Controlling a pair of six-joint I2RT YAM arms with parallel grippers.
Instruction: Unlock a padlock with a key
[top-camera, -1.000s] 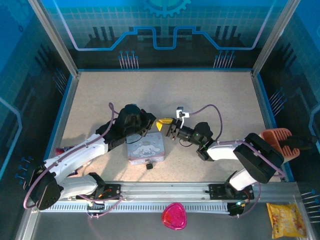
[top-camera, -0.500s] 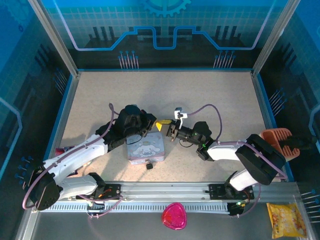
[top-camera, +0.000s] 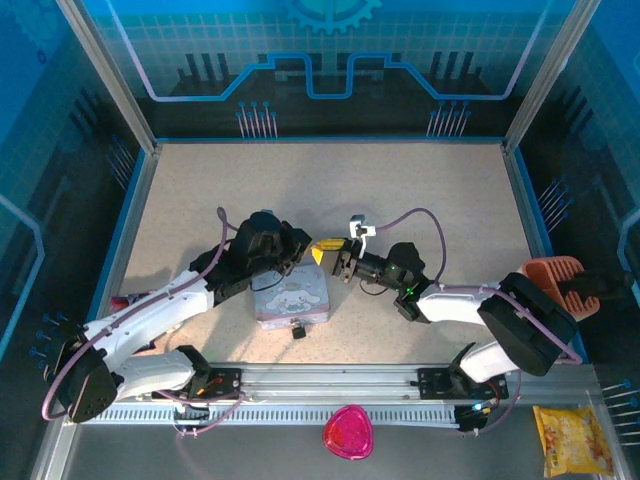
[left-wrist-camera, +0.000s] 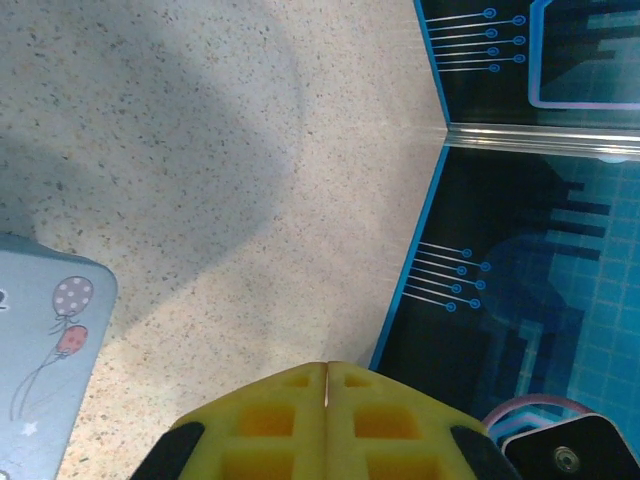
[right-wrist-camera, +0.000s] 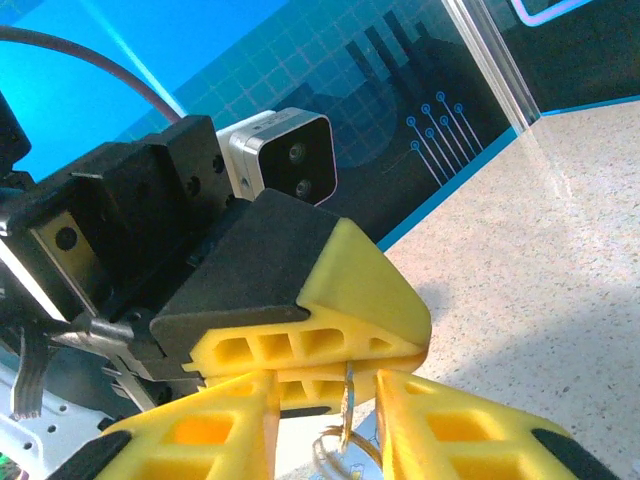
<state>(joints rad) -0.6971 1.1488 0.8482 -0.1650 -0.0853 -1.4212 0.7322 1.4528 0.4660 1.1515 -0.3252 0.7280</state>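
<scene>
Padlock (top-camera: 297, 328) lies on the table (top-camera: 400, 190) right at the near edge of the tin (top-camera: 291, 297); just beyond the tin's far right corner the two grippers meet tip to tip; left gripper (top-camera: 321, 246) has its yellow fingers (left-wrist-camera: 270, 420) pressed together, pinching the top of the key (right-wrist-camera: 347, 392); the key hangs down with a thin ring (right-wrist-camera: 333, 452) below it; right gripper (right-wrist-camera: 327, 395) has its jaws spread either side of the key, not touching it.
</scene>
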